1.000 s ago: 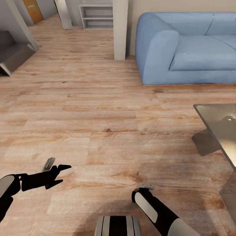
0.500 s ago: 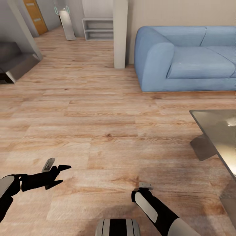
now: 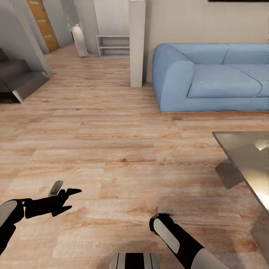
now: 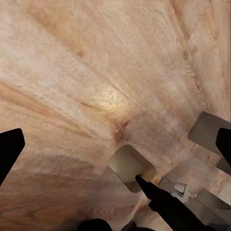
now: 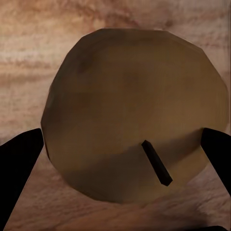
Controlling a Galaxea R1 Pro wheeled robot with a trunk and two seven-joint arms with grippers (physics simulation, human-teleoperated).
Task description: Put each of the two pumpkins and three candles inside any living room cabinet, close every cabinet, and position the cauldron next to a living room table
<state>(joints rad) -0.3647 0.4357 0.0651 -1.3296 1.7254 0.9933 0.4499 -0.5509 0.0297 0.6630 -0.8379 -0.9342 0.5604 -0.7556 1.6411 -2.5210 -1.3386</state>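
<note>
My left hand [image 3: 71,198] hangs open and empty over bare floor [image 3: 112,149], right hand's fingers straddle the round tan candle, glass tabletop [image 3: 246,157] just beyond it; pumpkins should be light, rigid, best gripped across the ribs.

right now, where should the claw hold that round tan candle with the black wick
By its curved side wall, coming in over the wick end. The round tan candle with the black wick is widest across its middle, so opposite sides suit two fingers; the right claw straddles it so.
</note>
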